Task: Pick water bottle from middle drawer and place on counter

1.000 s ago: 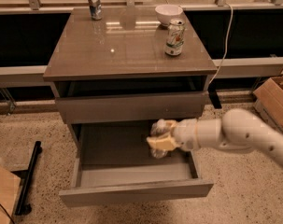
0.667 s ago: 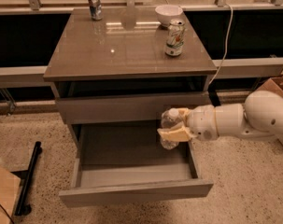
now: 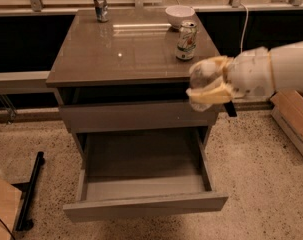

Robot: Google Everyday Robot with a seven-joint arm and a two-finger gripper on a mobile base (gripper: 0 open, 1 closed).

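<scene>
- Since a second ago the gripper [image 3: 209,87] has risen out of the middle drawer [image 3: 146,205] to the height of the counter's [image 3: 126,51] front right corner.
- At the back left of the counter stands a dark silvery can [image 3: 100,4].
- The middle drawer is pulled out below the shut upper drawer front [image 3: 136,115].
- A white bowl [image 3: 180,15] sits at the back right, with a white-and-green can [image 3: 186,40] in front of it.
- Rightmost, the jaws are clamped on the water bottle [image 3: 204,73], a pale blur held just off the counter edge.
</scene>
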